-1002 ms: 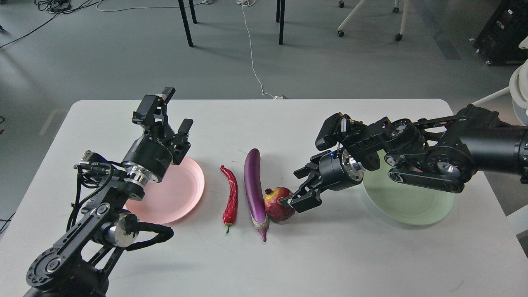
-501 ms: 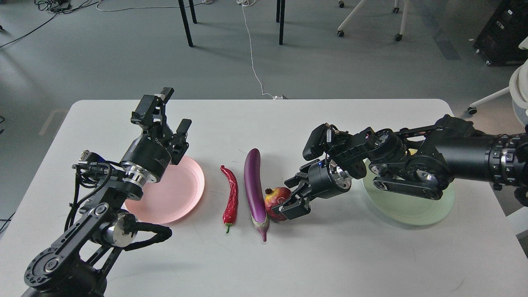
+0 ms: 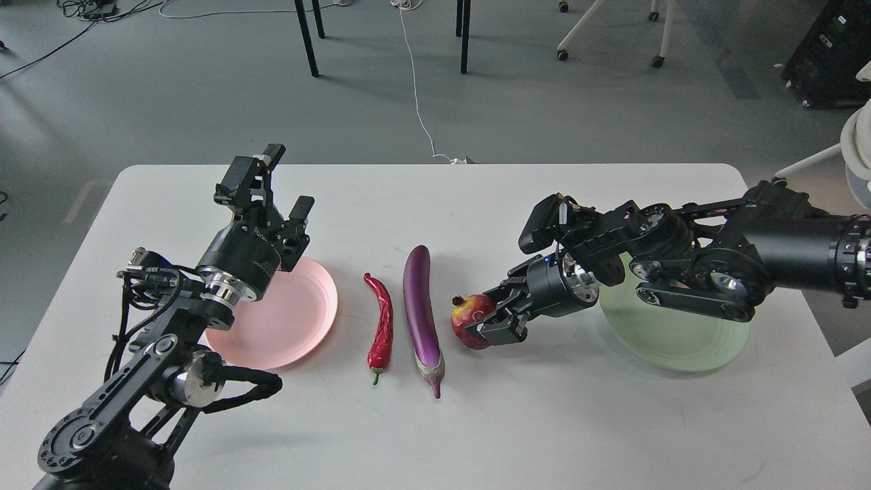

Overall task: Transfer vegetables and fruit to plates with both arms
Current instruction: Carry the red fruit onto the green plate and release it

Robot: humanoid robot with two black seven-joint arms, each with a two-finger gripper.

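My right gripper [image 3: 487, 322] is shut on the dark-red pomegranate [image 3: 467, 317] and holds it low over the table, a little right of the purple eggplant [image 3: 420, 306]. The red chili pepper [image 3: 382, 327] lies left of the eggplant. The mint green plate [image 3: 680, 344] lies to the right, partly under my right arm. My left gripper [image 3: 289, 180] is open and empty, raised over the far left rim of the pink plate [image 3: 299, 320]. The bumpy yellow-green fruit is not visible.
The white table [image 3: 517, 429] has rounded corners, with its far edge close behind the arms. Chair and table legs and a white cable [image 3: 416, 95] are on the grey floor beyond.
My right gripper closed on the pomegranate and has drawn it right and slightly up, away from the eggplant. The left arm has barely moved.
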